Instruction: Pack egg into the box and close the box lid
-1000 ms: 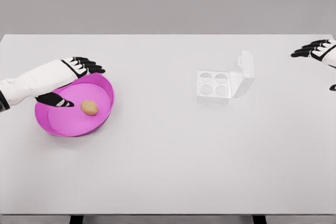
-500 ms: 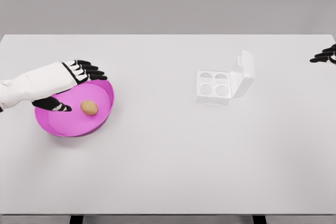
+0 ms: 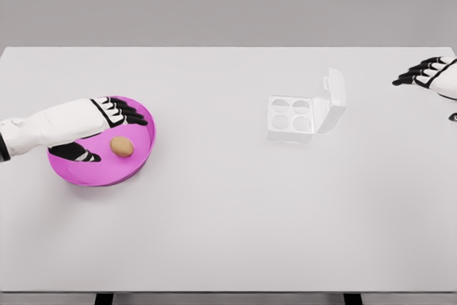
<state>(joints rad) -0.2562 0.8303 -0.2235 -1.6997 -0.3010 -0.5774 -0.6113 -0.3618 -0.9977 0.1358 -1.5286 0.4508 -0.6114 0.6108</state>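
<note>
Magenta bowl holds the egg, and the left hand, fingers spread wide and empty around it, should close gently thumb-opposite-fingers; the open-fingered right hand idles far right.

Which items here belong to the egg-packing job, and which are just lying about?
Job items:
- small brown egg
- round pink plastic bowl holding it
- clear four-cup egg box, lid up
- left hand, open over the bowl

Lying about:
- white table
- right hand, at the far right edge
</note>
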